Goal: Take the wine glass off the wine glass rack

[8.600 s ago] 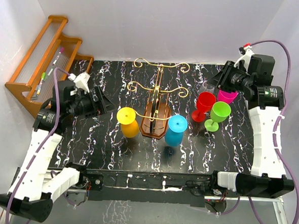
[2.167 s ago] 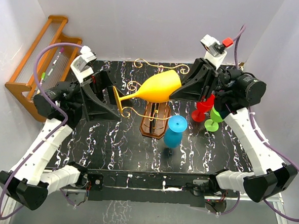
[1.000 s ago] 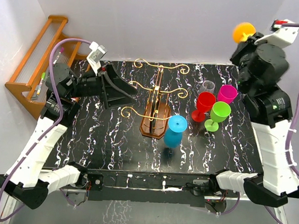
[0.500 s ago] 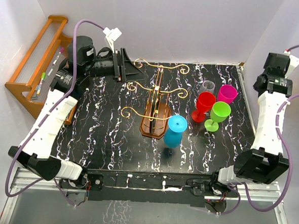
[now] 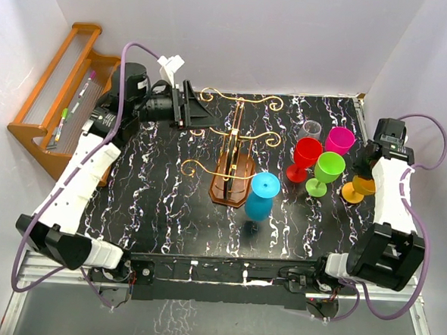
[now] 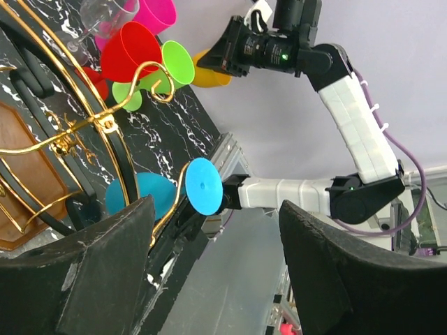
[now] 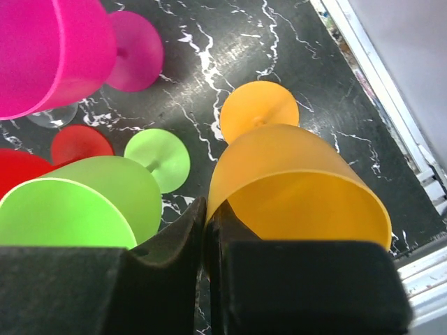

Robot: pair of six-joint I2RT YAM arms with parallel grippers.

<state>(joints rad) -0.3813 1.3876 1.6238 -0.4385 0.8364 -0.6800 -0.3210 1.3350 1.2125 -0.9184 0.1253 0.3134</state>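
- Overhead view: the orange wine glass (image 5: 356, 189) is off the wine glass rack (image 5: 233, 172). It's upright by the right edge of the desk (image 5: 153, 209), just beside the green glass (image 5: 328, 168). The rack sits mid-desk, well apart from it.
- The right wrist cam shows what the overhead can't. The right gripper (image 7: 204, 223) is clenched on the orange wine glass (image 7: 293, 188) at its rim, one finger inside the bowl and one outside. The foot looks planted on the desk, can't swear to it.
- Same cam: the green glass (image 7: 77, 209) is right next to the orange one, and the pink glass (image 7: 49, 49) is further back.
- Left wrist cam: the left gripper (image 6: 216, 209) has its jaws partly open, released, and looks past the gold wire arms (image 6: 103, 123). The overhead puts it at the rack's rear left.
- The rack holds one blue glass (image 5: 261, 194), hanging upside down off a front arm with its foot on top.
- The red glass (image 5: 306, 153), pink glass and clear glass (image 5: 311, 130) are bunched toward the right rear.
- The wooden shelf (image 5: 57, 89) off the rear left corner has markers (image 5: 62, 120) lying on it.
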